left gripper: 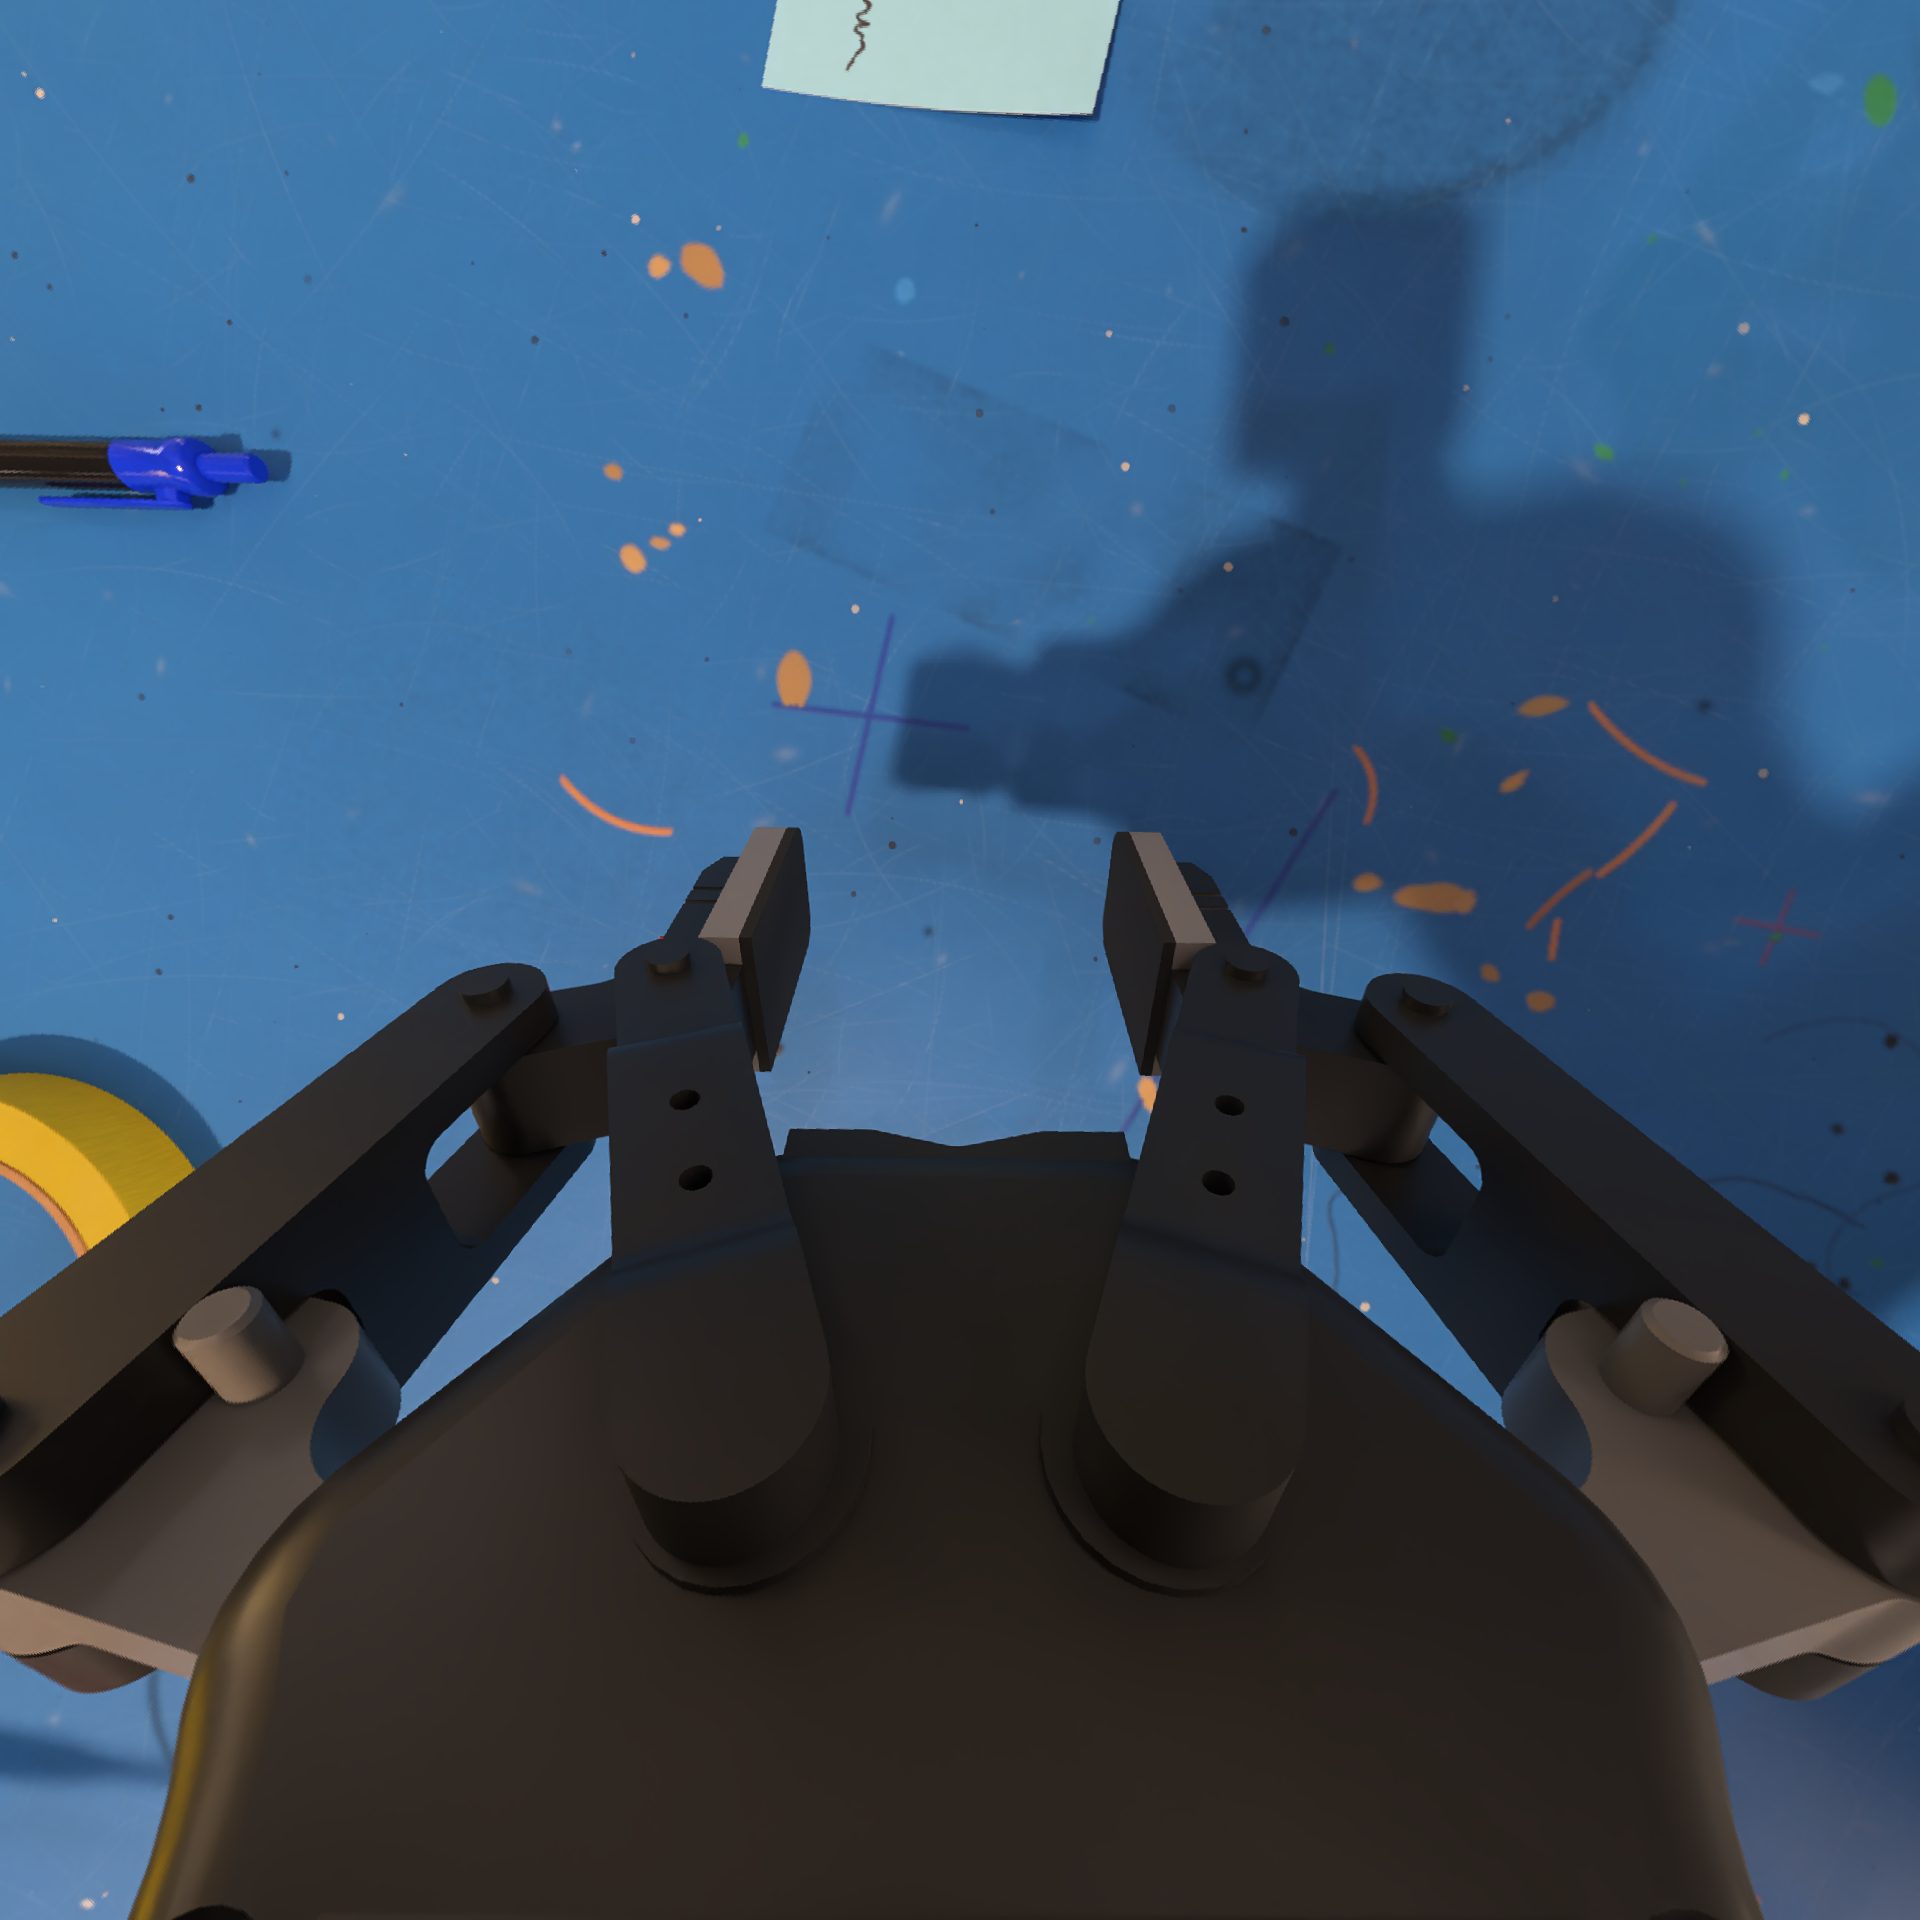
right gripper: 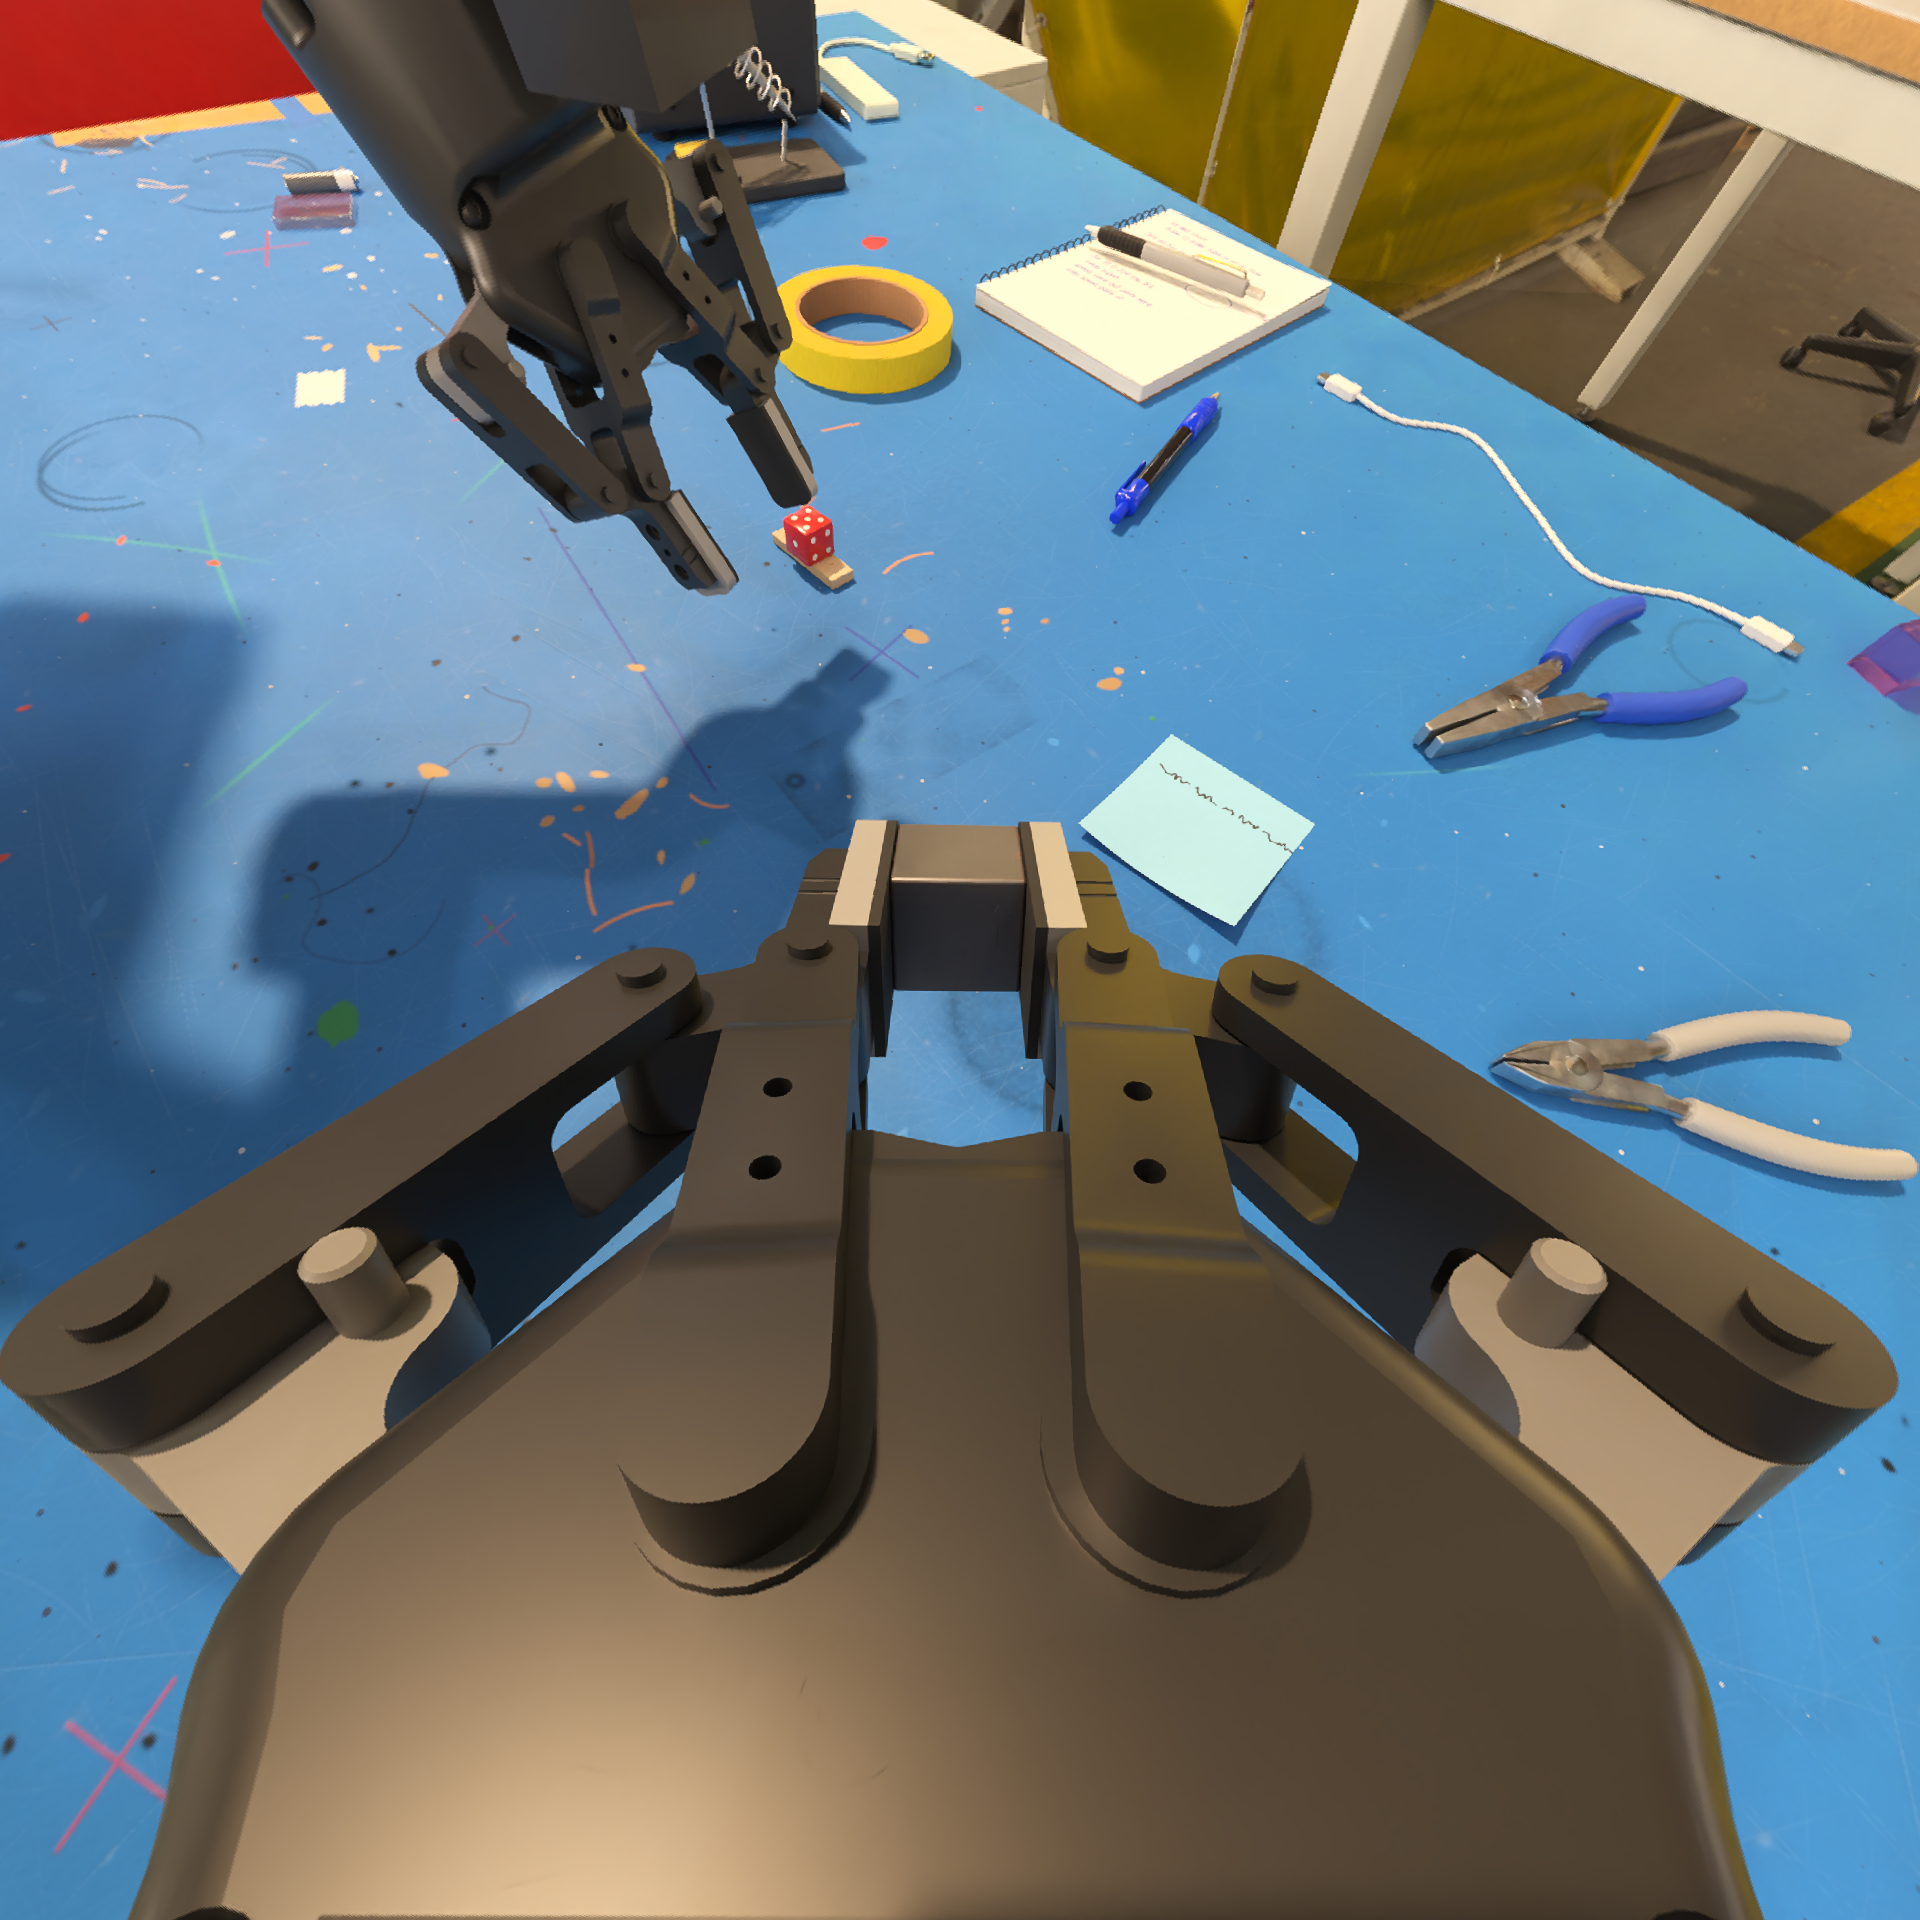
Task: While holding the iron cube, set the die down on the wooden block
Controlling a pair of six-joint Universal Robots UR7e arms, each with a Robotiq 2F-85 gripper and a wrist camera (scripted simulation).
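Left wrist view looks straight down on the blue table, and the left gripper hangs above it with its fingers spread wide and nothing between the pads. Bare, paint-flecked tabletop lies under the gap. A blue pen pokes in at the far left edge, a roll of yellow tape sits at the near left partly behind the linkage, and a pale blue sticky note is cut off at the far edge. All three are well apart from the fingers. Neither die nor block appears here.

Right wrist view shows the right gripper pinching the iron cube squarely between its pads, raised off the table. Farther off, the red die sits on the wooden block, with the left gripper spread and poised over it, one fingertip just beside the die; whether they touch I cannot tell. Right of the cube lies the sticky note, then blue-handled pliers and white-handled pliers. Farther away are the blue pen, a white cable, a spiral notepad carrying a marker, and the tape roll. The table's right edge runs diagonally close behind the notepad and cable. The left side is open tabletop under arm shadows.
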